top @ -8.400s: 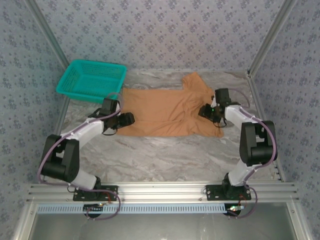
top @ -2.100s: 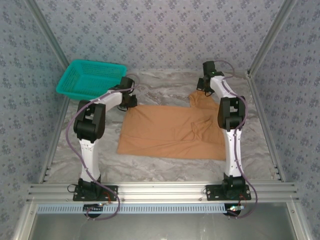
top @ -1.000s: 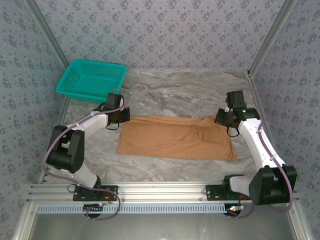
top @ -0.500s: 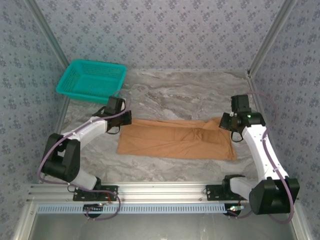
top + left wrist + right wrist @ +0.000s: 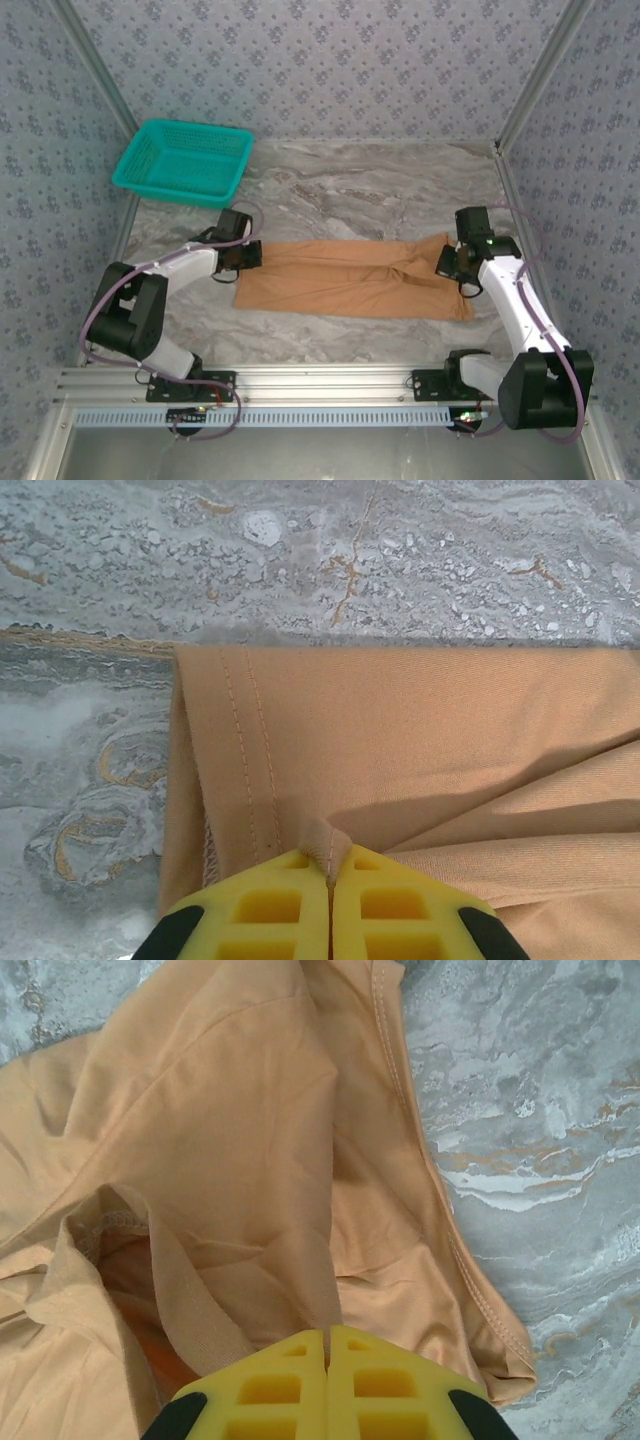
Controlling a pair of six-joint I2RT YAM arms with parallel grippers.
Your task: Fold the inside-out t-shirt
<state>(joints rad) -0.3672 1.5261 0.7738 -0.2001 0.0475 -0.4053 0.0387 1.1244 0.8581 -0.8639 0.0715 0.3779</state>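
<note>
1. The table in front of you has a hard, grey, marble-veined top.
2. The t-shirt lies across the middle of the table as a long flat band of soft orange-tan cloth. Its double-stitched hem is at the left end and rumpled folds are at the right.
3. The basket, teal plastic mesh with sloping walls, sits at the table's far left corner, apart from the shirt.
4. Your left claw has its yellow fingers pressed together on a small pucker of cloth by the hem.
5. Your right claw is likewise closed, pinching a fold at the shirt's right end.
</note>
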